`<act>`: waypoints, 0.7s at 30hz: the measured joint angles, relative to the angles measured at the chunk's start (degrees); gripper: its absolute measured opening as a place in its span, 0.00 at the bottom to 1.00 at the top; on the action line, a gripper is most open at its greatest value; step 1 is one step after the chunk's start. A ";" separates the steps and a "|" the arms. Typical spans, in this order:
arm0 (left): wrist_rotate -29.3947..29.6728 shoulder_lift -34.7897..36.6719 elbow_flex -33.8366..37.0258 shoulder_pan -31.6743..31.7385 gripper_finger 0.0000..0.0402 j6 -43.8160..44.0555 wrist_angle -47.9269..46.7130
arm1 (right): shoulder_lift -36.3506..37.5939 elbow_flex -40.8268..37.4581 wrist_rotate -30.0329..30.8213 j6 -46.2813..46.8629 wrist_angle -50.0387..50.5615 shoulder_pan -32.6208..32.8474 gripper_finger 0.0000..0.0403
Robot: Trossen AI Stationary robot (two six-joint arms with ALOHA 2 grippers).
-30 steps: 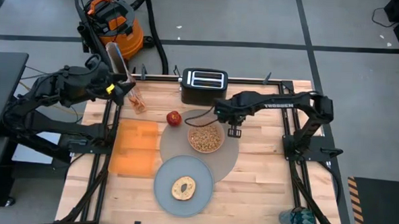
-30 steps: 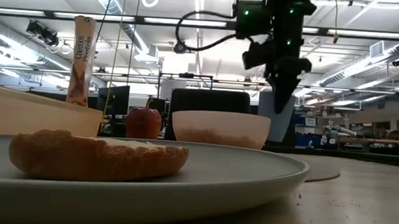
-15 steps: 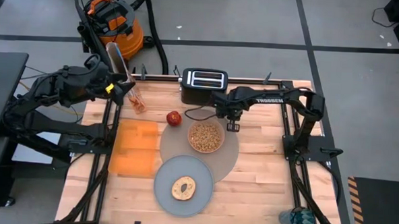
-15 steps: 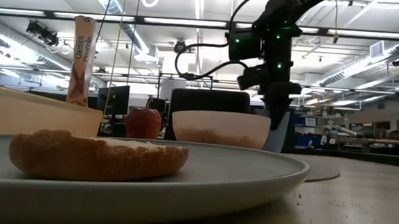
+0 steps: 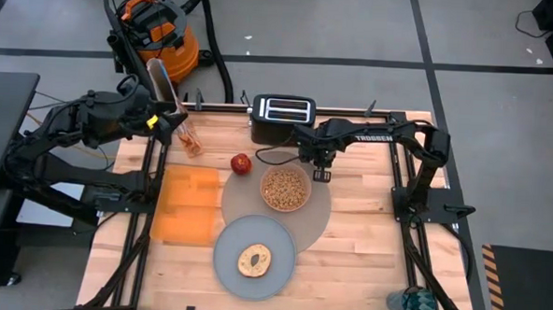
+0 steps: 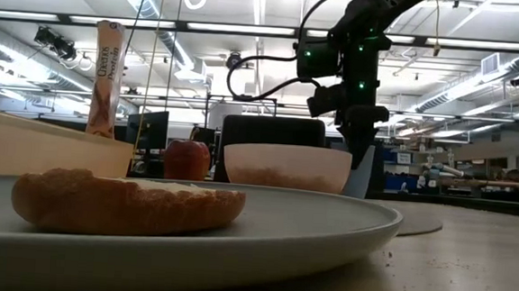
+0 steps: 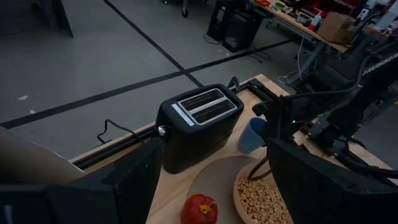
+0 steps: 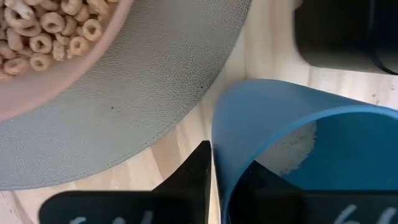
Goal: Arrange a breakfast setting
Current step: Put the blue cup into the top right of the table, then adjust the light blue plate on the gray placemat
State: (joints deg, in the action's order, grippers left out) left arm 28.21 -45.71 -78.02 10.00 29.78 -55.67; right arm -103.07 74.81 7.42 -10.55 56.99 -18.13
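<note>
The small blue cup (image 8: 298, 143) stands on the wood between the black toaster (image 5: 283, 118) and the far right rim of the grey placemat (image 5: 316, 222). It also shows in the left wrist view (image 7: 252, 134). My right gripper (image 5: 321, 173) is down on the cup, shut on its rim. The pink bowl (image 5: 305, 195), filled with cereal rings, sits on the mat. The red apple (image 5: 242, 163) lies by the mat's far left rim. The plate (image 5: 226, 251) carries the round bread (image 5: 254, 260). My left gripper (image 5: 177, 124) waits open at the far left corner. My right gripper has the cup's rim wall (image 8: 217, 143) pinched, one finger (image 8: 249, 183) inside the cup and one finger (image 8: 196, 171) outside, on the side toward the bowl. The fingers come from above, pointing down. Whether the cup is clear of the table I cannot tell.
The orange tray stands left of the mat. The cereal box (image 5: 163, 85) stands by my left gripper at the far left corner; whether they touch I cannot tell. My right arm's cable (image 5: 269, 158) runs past the bowl. Bare wood lies right of the mat.
My right gripper has gone down and a little toward the far edge, bringing the cup it already held down beside the toaster. In the last half second it has barely moved. The cup has come down with my right gripper; the other things stay where they were.
</note>
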 joint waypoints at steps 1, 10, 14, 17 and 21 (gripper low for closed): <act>0.00 0.00 0.00 -0.02 0.74 0.00 0.01 | 0.00 0.00 0.01 0.00 0.00 0.02 0.10; 0.00 0.00 0.00 -0.02 0.74 0.02 0.01 | 0.03 1.25 0.40 1.38 1.05 0.02 0.24; 0.00 -0.02 0.00 -0.01 0.74 0.04 0.01 | 0.07 3.71 0.40 2.86 2.62 0.02 0.31; 0.00 -0.02 0.00 -0.01 0.74 0.04 0.04 | 0.09 6.33 0.40 4.65 5.37 0.04 0.33; 0.00 -0.01 0.00 -0.02 0.74 0.06 0.12 | 0.09 9.90 0.37 8.42 9.16 0.07 0.34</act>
State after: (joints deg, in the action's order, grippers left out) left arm 28.21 -45.73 -78.02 9.98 29.84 -55.55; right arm -102.98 84.70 7.79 -2.13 66.15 -18.06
